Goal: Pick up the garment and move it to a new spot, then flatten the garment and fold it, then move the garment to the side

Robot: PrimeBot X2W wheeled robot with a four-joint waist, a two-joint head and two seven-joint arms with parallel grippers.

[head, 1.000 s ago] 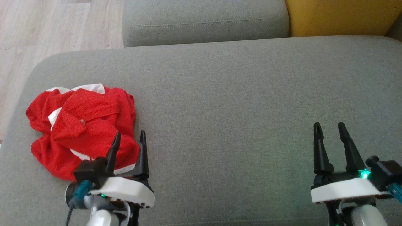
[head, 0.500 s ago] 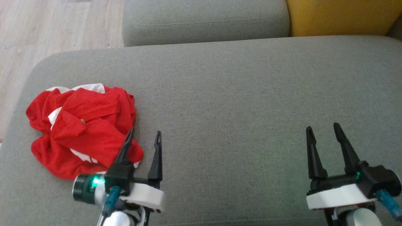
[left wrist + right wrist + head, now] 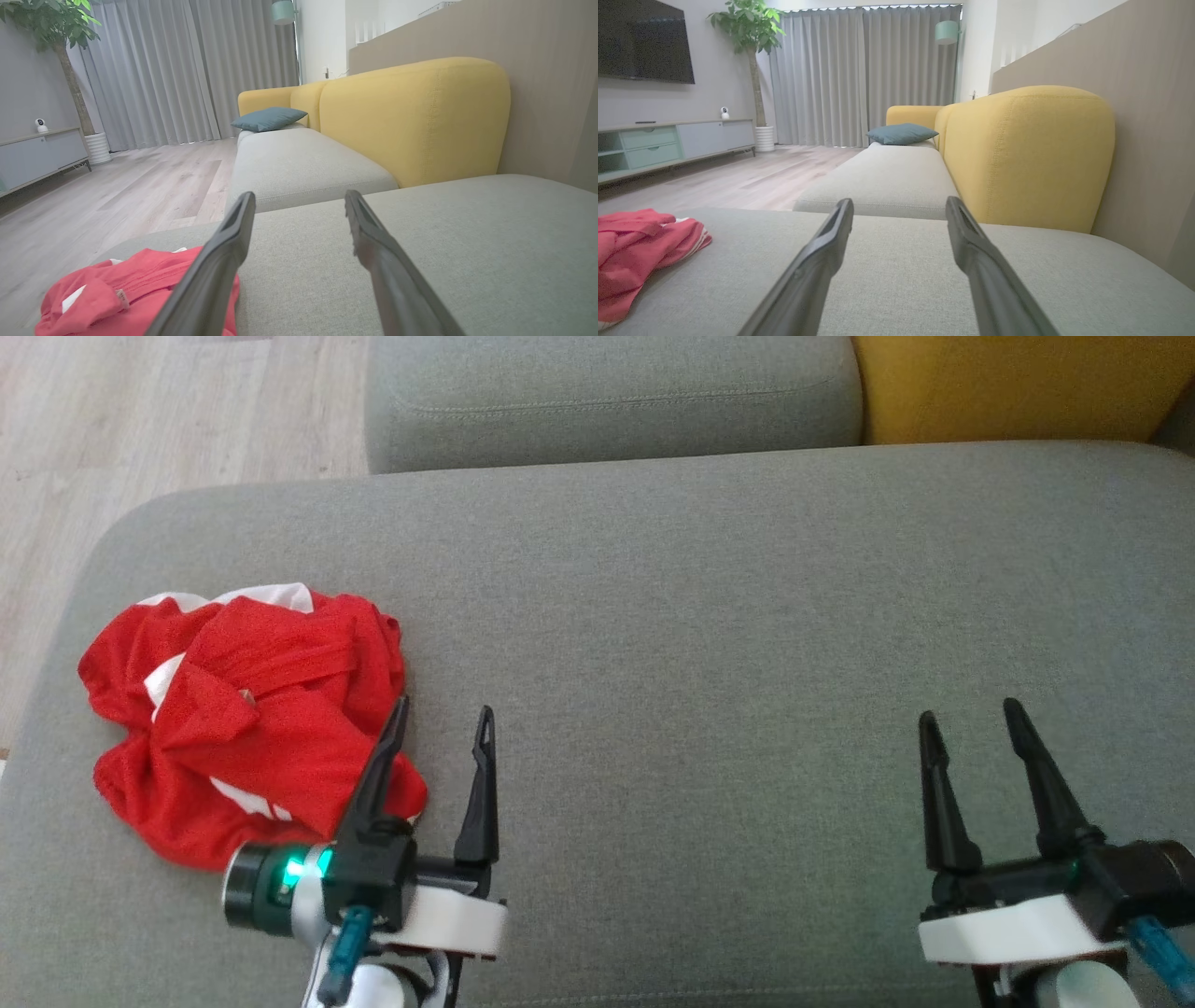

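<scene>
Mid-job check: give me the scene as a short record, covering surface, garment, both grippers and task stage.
surface: grey sofa seat, yellow backrest behind
garment: red with white trim, crumpled heap at the seat's left end
left gripper: open, empty, at the garment's right edge; contact unclear
right gripper: open, empty, over bare seat far to the right
stage: garment not yet picked up
</scene>
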